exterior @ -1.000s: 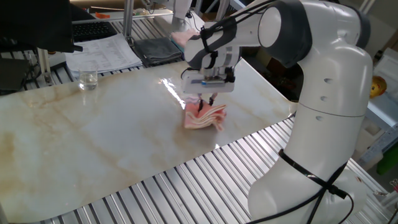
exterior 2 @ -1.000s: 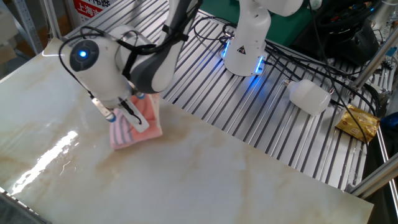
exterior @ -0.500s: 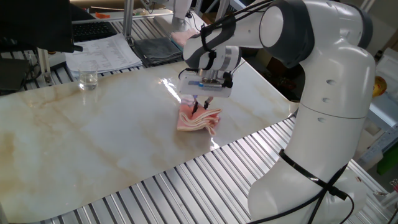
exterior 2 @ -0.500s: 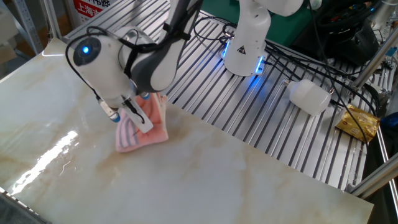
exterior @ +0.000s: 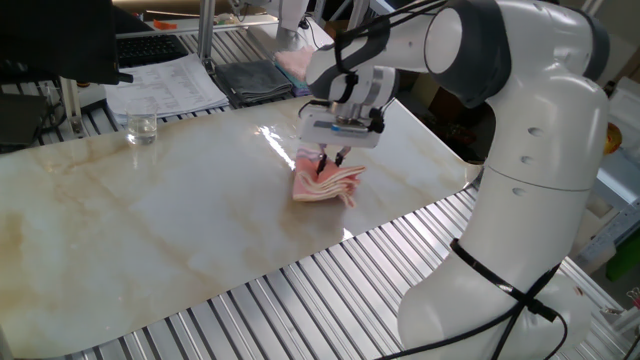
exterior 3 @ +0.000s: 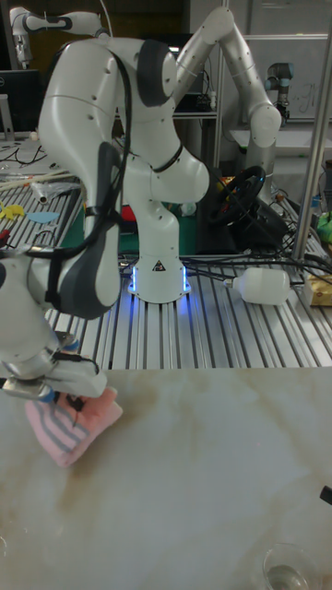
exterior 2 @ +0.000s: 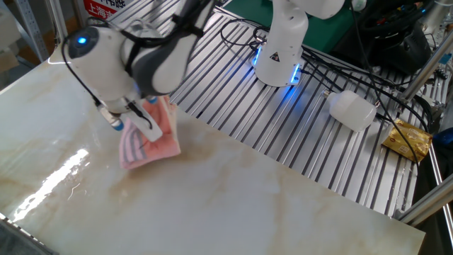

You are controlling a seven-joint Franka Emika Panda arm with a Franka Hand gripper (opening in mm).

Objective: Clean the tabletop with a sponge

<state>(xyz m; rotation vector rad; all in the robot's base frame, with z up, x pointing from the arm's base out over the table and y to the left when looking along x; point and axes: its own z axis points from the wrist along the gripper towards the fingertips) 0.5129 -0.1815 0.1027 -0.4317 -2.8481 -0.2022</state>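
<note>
Now: fingers (exterior: pixel 331 160) grasping sponge (exterior: pixel 327 185) | sponge flat on tabletop (exterior: pixel 150 210), centre-right of frame | glass (exterior: pixel 141 127) upper left

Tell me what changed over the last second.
The gripper, shut on the salmon-pink striped sponge, wiped it across the cream marble tabletop: first toward the slab's middle, then back. The grip held throughout; the drinking glass and dark grey folded cloth stayed put.

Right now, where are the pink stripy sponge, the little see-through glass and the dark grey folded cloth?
Pink striped sponge (exterior 2: pixel 150 145): the other fixed view, on its pink top.
Small clear glass (exterior: pixel 141 127): one fixed view, on its side wall.
Dark grey folded cloth (exterior: pixel 255 78): one fixed view, on its top.
</note>
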